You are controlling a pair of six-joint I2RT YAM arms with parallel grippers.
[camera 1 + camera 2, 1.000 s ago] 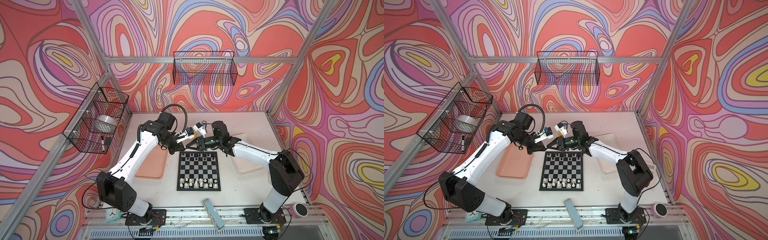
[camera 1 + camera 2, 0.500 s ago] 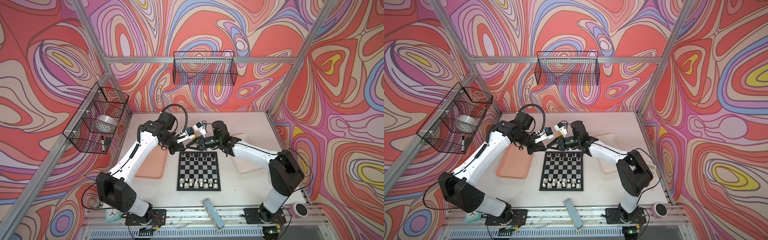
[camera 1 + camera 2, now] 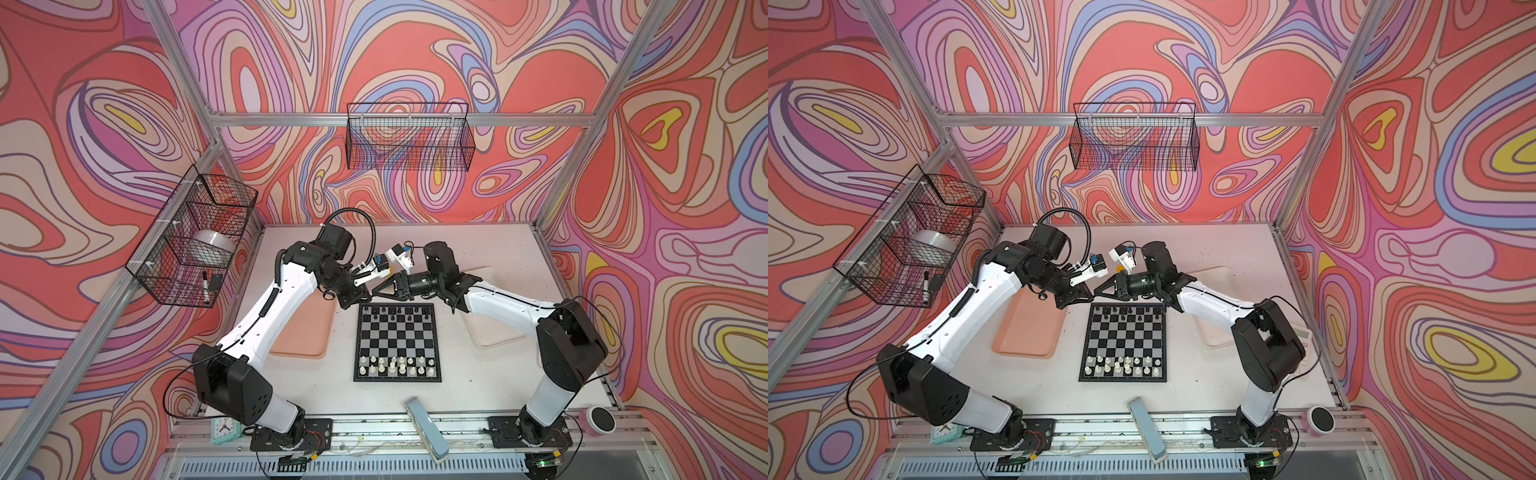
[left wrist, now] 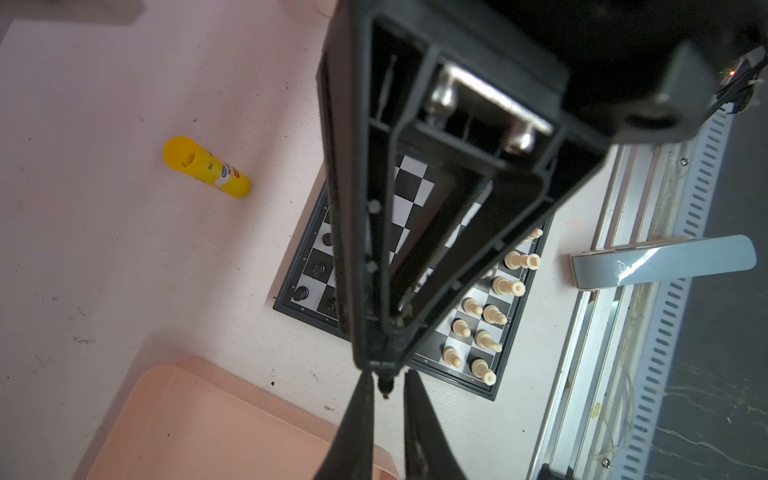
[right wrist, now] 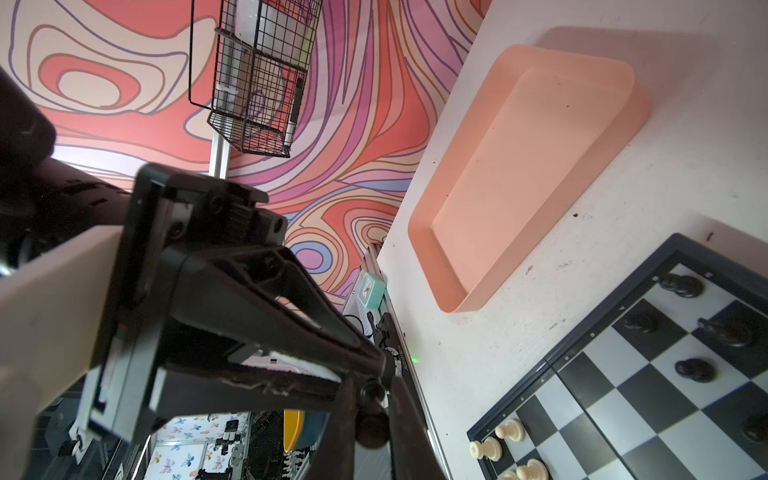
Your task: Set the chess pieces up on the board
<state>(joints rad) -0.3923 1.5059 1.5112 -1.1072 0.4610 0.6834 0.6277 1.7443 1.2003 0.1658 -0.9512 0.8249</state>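
Off the board's (image 3: 397, 345) corner, left gripper (image 5: 374, 365) parted, right gripper (image 4: 380, 365) pinching a black chessman (image 5: 372, 415); white rows (image 3: 392, 365) look full, black rows (image 3: 392, 319) gappy.

Both top views look from high over the table's (image 3: 490, 257) front edge, pitched steeply down toward the back wall (image 3: 395, 62) from well away. They share nearly everything I see, with the board (image 3: 397, 340) central and the pink tray (image 3: 303, 332) at its 9 o'clock. My left wrist camera peers close along the left hand (image 4: 386, 386) toward the front rail (image 4: 623, 291). My right wrist camera peers close along the right hand (image 5: 372, 386) toward the left wall (image 5: 104, 83). Both wrist views share the board, the tray and the black piece (image 5: 372, 428) at the fingertips.
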